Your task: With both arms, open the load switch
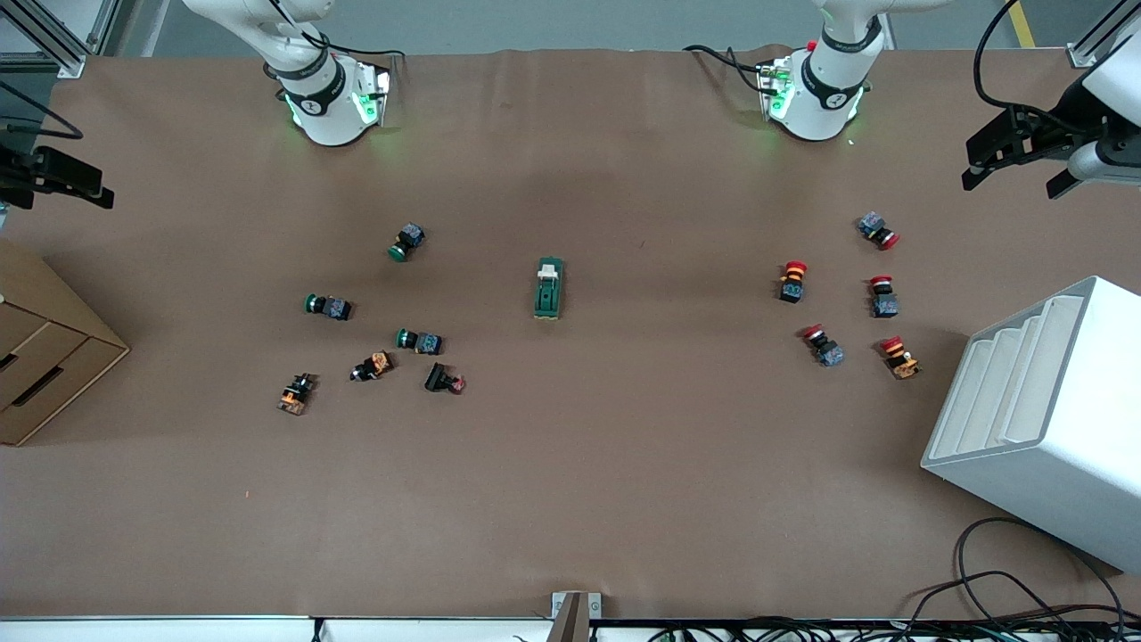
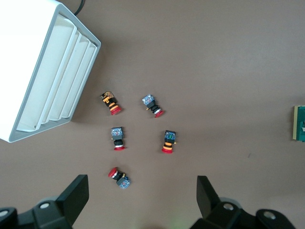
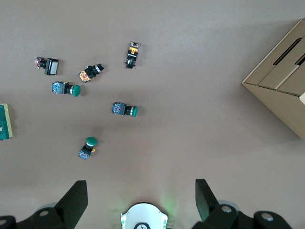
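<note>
Both hands spread wide; front alone shows whole load switch [image 1: 548, 288].

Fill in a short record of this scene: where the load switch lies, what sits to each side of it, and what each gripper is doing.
load switch: mid-table, untouched
toward right arm's end: green-capped buttons, cardboard drawer box
toward left arm's end: red-capped buttons, white slotted rack
left gripper: fingers open, high over the red-capped buttons, holding nothing
right gripper: fingers open, high over the green-capped buttons, holding nothing
</note>
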Available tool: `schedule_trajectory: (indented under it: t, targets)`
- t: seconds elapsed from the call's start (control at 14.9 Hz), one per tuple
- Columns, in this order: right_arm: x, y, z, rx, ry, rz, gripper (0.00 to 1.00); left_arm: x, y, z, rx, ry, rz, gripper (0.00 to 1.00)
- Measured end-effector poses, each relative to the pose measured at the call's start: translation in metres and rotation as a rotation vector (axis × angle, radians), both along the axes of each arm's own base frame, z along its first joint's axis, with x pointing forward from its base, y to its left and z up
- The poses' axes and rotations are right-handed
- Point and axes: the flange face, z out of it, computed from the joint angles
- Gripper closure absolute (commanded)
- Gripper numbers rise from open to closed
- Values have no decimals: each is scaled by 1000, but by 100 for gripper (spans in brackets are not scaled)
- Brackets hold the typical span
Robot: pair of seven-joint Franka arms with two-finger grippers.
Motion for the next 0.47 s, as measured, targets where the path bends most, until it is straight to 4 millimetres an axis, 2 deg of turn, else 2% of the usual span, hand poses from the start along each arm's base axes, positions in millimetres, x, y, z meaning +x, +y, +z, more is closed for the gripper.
schedule_trajectory:
  t: [0.27,0.47]
  targets:
    - [-21,-1,4,-1,-19,-37,0,1,2,1,-1,-13,-7,0]
    - [-23,2,5,-1,-26,-32,0,3,2,-1,-1,-16,-6,0]
